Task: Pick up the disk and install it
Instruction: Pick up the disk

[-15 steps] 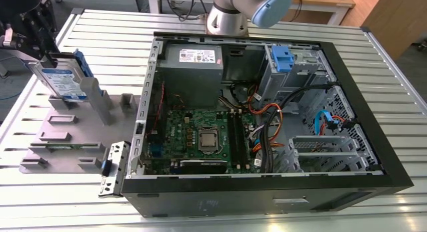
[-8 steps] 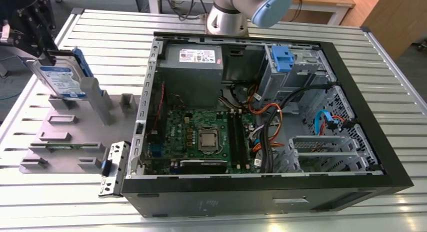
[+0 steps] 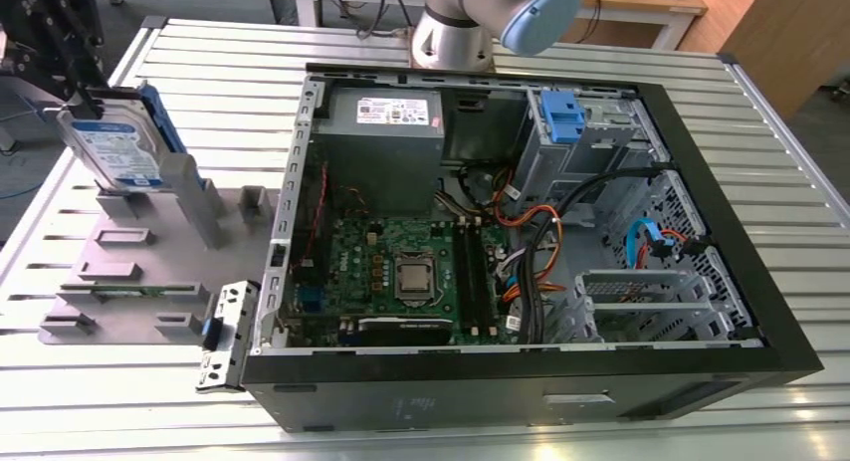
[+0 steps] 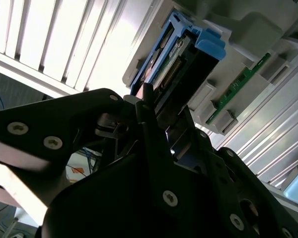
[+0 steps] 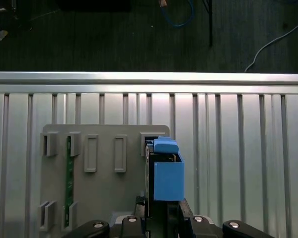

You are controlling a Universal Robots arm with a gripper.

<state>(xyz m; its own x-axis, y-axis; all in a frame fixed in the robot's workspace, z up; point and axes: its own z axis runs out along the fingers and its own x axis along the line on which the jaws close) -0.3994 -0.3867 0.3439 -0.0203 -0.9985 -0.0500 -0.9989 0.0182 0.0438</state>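
The disk [image 3: 117, 142] stands on edge in a slot at the far end of the grey holder [image 3: 133, 267], at the exterior view's left; it is silver with a white-and-blue label and a blue bracket. My black gripper [image 3: 83, 111] is at its upper end. In both wrist views the fingers flank that end of the disk [image 5: 165, 173] [image 4: 181, 59], and the gripper [image 5: 161, 206] [image 4: 164, 114] appears shut on it. The lower edge of the disk still sits at the holder's slot.
The open computer case [image 3: 743, 232] lies on the slatted metal table [image 3: 199, 53], with a blue caddy [image 3: 563, 117] on its drive bay and a grey power-supply box [image 3: 385, 132]. A green memory stick [image 3: 133, 292] sits in the holder. A metal bracket [image 3: 226, 337] leans on the case.
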